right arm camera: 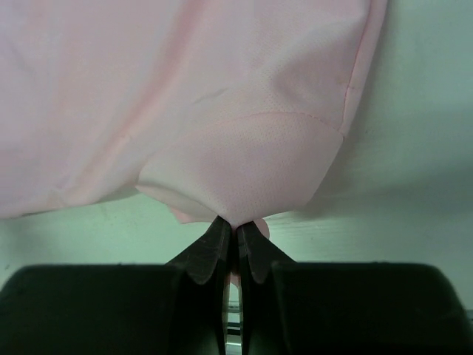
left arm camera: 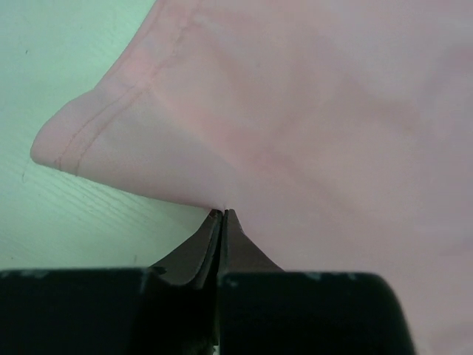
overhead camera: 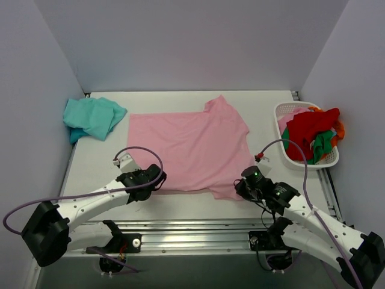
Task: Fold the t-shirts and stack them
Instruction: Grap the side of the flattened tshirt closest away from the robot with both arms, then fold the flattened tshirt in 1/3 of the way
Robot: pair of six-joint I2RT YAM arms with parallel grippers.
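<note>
Top external view: pink t-shirt (overhead camera: 192,150) spread flat and sideways across the middle of the table (overhead camera: 99,171), one sleeve pointing to the far side, the other toward the near edge on the right; teal t-shirt (overhead camera: 93,117) crumpled in the far left corner, just beside the pink one's left edge, contact impossible to judge; white basket (overhead camera: 281,112) at the right edge, holding a red garment (overhead camera: 310,129), a green garment (overhead camera: 322,147) and an orange garment (overhead camera: 341,127).

Left gripper (overhead camera: 157,179) down at the shirt's near left corner; right gripper (overhead camera: 243,183) down at the near sleeve.

Left wrist view: jaws of the left gripper (left arm camera: 222,214) pressed together, tips nipping the very edge of the pink t-shirt (left arm camera: 310,111) just beside its stitched hem corner; that corner raised slightly off the table.

Right wrist view: jaws of the right gripper (right arm camera: 236,225) pressed together too, pinching the pink t-shirt (right arm camera: 222,96) at the sleeve's rounded end, cloth bunched at the tips and a little pink showing beside them.
</note>
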